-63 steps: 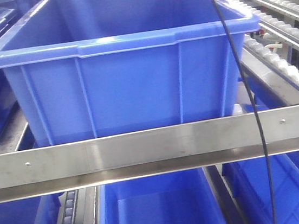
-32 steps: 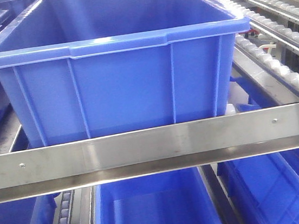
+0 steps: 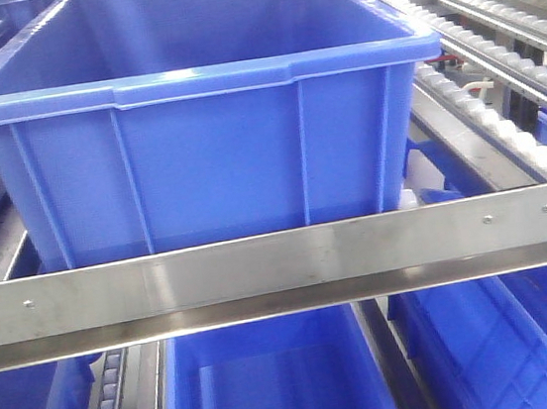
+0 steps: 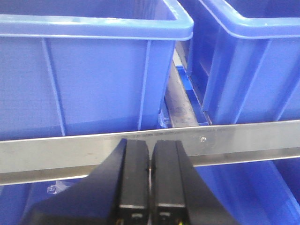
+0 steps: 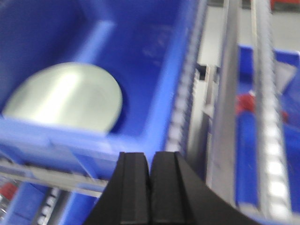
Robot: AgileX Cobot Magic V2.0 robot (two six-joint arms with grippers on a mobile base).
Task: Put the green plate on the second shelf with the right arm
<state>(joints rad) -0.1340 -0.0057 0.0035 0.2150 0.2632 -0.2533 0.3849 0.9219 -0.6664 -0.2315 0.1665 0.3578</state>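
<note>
The pale sage-green round plate (image 5: 65, 98) lies flat inside a deep blue plastic bin (image 5: 154, 61), below the right pincer (image 5: 150, 187), whose fingers are pressed together and hold nothing. The left pincer (image 4: 150, 183) is likewise pressed together. Reaching down, the pincer risks clipping the bin's rim, and the low-rimmed plate could slip from a shallow pinch.

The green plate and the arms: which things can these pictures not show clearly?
- Green plate, right wrist view: motion-blurred, and the near wall of its blue bin cuts off its lower edge, so its rings and rim cannot be read.
- Front view: the plate and both arms are outside the picture.
- Right gripper: jaws closed and empty, with the picture's bottom edge hiding the arm.
- Left gripper: the same.
</note>
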